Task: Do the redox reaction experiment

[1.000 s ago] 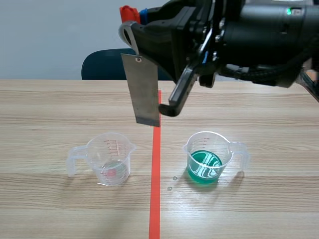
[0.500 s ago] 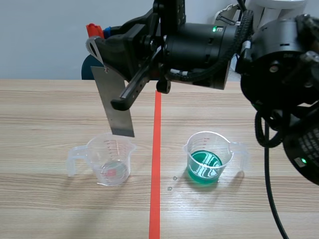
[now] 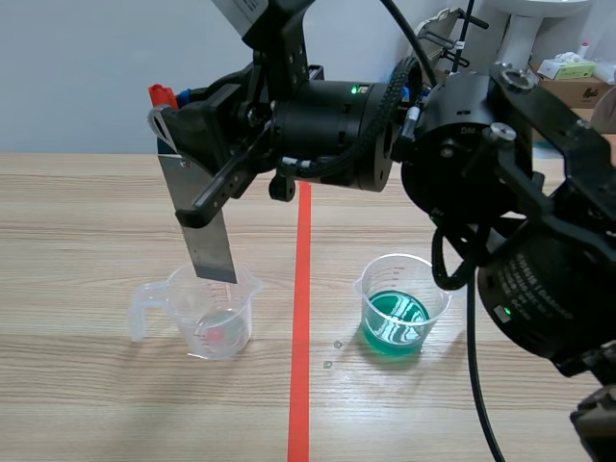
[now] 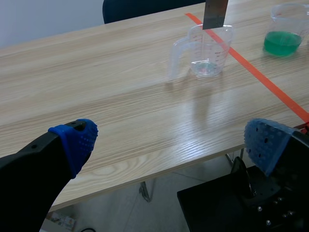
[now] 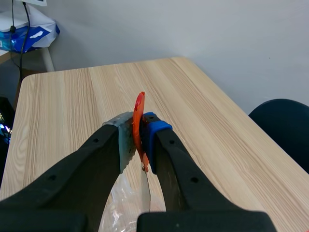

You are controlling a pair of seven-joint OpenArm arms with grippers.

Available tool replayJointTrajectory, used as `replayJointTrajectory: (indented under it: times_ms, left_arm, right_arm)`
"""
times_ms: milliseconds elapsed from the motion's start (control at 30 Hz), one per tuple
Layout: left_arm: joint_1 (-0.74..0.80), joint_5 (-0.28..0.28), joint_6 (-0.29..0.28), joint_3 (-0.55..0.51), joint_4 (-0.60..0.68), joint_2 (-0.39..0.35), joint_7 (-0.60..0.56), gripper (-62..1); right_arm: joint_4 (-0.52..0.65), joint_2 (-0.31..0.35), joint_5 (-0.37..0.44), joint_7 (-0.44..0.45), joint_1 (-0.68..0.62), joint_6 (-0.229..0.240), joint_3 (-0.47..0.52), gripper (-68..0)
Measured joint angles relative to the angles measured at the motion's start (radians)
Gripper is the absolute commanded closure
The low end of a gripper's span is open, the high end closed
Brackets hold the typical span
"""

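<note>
Right claw point(image 5: 137, 140) is clamping the metal strip point(image 3: 214, 250) above my clear beaker point(image 3: 207, 313); left claw point(image 4: 171, 140) is gaping empty off the bench's point(image 4: 96, 96) edge.

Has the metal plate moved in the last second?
Yes. The metal plate went left, from over the red tape line to above the clear measuring cup.

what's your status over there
Left claw open, by the table edge. Right claw shut on red clip holding metal strip; strip tip at clear beaker mouth. Green beaker apart, nothing blocking.
</note>
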Motion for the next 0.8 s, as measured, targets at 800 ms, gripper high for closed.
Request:
replayJointTrajectory:
  times_ms: [800]
  left_arm:
    - [0.000, 0.000, 0.000, 0.000, 0.000, 0.000, 0.000, -62.3]
  right_arm:
    - [0.000, -0.029, -0.028, 0.002, 0.003, 0.000, -0.033, -0.7]
